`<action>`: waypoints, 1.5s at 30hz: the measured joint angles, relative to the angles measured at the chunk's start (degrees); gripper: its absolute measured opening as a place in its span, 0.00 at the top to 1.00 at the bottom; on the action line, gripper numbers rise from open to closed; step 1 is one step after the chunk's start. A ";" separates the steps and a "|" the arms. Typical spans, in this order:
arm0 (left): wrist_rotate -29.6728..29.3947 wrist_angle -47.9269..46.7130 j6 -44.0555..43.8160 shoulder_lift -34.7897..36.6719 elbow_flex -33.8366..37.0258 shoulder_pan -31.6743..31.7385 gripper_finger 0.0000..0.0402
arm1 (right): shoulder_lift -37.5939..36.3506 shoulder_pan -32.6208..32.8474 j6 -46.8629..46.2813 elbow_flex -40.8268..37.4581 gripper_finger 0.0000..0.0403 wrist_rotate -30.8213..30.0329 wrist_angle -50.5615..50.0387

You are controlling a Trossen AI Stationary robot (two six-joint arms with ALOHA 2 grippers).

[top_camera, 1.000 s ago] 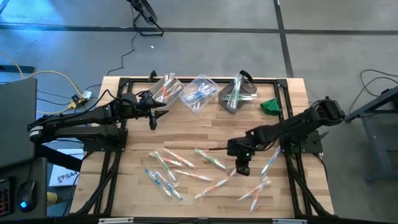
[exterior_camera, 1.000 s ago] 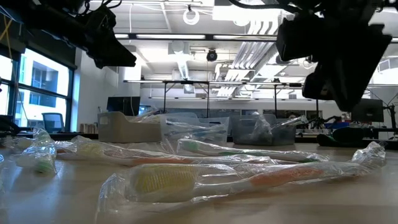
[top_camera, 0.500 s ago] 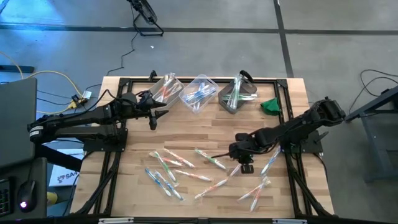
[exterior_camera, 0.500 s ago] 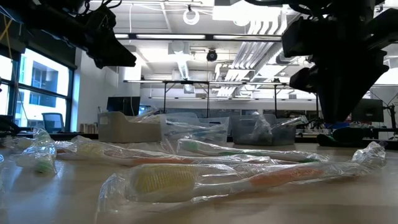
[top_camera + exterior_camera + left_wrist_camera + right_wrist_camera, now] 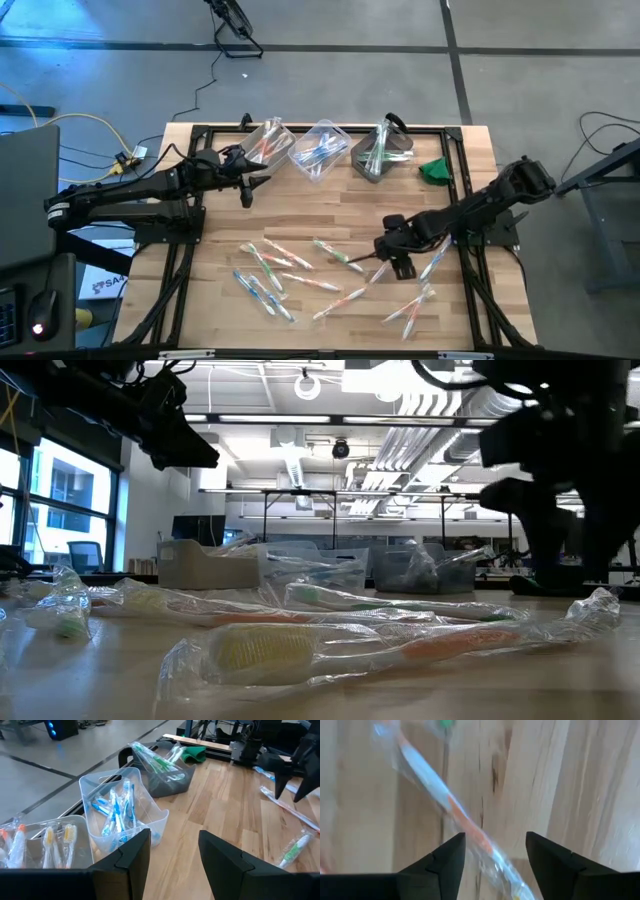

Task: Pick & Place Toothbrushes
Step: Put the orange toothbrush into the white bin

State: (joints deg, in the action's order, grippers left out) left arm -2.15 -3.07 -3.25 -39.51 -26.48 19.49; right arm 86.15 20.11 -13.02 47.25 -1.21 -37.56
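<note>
The right arm reaches in from the right edge of the high view, stretched low and slanting toward lower centre, and its right gripper point(image 5: 393, 258) hangs over the wooden bench point(image 5: 300, 205) just beside a wrapped toothbrush with an orange-and-white handle point(image 5: 451, 805); the fingers point(image 5: 555, 862) stand apart with nothing held between them, the brush showing in the gap. The left arm lies along the left side of that view, pointing right, with the left gripper point(image 5: 247, 190) raised near the upper left of the bench, its fingers point(image 5: 127, 855) parted and empty. The loose toothbrushes in clear wrappers point(image 5: 280, 275) lie scattered across the lower middle of the bench, with a few more point(image 5: 415, 305) at lower right. Along the top edge stand three clear plastic bins point(image 5: 325, 150), each already holding brushes, and a small green object point(image 5: 435, 170) lies to their right. The left wrist view shows the sorting: blue-handled brushes point(image 5: 117, 815) in the middle bin, green ones point(image 5: 160, 762) in the farther bin, orange ones point(image 5: 55, 840) in the nearest. The low view shows dark shapes of both arms above a crinkled wrapped brush point(image 5: 400, 650) in the foreground.
</note>
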 joint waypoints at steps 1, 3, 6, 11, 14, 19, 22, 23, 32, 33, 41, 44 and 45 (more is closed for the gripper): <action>0.00 0.00 0.00 -0.02 0.00 0.00 0.59 | 0.00 0.38 -0.04 -0.68 0.50 -0.13 -0.02; 0.00 0.00 -0.02 0.00 0.00 0.00 0.59 | 0.00 0.89 -0.43 -1.82 0.51 -0.29 0.16; 0.00 -0.01 -0.01 -0.02 0.00 0.00 0.59 | 0.02 1.58 -1.16 -3.42 0.51 -0.45 1.53; 0.00 -0.02 -0.01 -0.02 0.00 0.00 0.59 | 0.02 2.09 -3.08 -5.89 0.51 -2.44 5.11; 0.00 -0.02 -0.02 0.00 0.00 0.00 0.59 | 0.02 2.04 -3.42 -7.75 0.51 -3.36 6.46; 0.00 -0.03 -0.02 0.00 0.00 0.00 0.59 | -0.22 2.02 -3.74 -9.61 0.53 -3.57 7.10; 0.00 -0.04 -0.02 -0.02 0.00 0.00 0.59 | -0.17 2.04 -3.89 -9.69 0.57 -3.49 7.10; 0.00 -0.04 -0.02 -0.02 0.00 0.00 0.59 | -0.15 2.04 -4.26 -9.71 0.60 -3.50 7.15; -0.02 -0.04 -0.02 -0.01 0.00 0.00 0.59 | -0.07 2.02 -11.33 -9.82 0.84 -4.92 7.15; -0.02 -0.04 -0.02 0.00 0.00 0.00 0.59 | -0.07 2.03 -12.19 -9.82 0.87 -5.27 7.12; -0.02 -0.04 -0.02 -0.02 0.00 0.00 0.59 | -0.04 2.04 -17.52 -9.85 0.96 -6.04 6.93; -0.02 -0.04 -0.02 0.00 0.00 0.00 0.59 | -0.04 2.04 -19.83 -9.87 0.96 -6.05 7.06; -0.02 -0.04 -0.02 -0.01 0.00 0.00 0.59 | -0.04 2.05 -20.32 -9.84 0.96 -5.98 7.24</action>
State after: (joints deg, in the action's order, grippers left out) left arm -2.17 -3.11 -3.27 -39.52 -26.48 19.49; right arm 86.11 22.17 -33.34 37.41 -7.19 -30.32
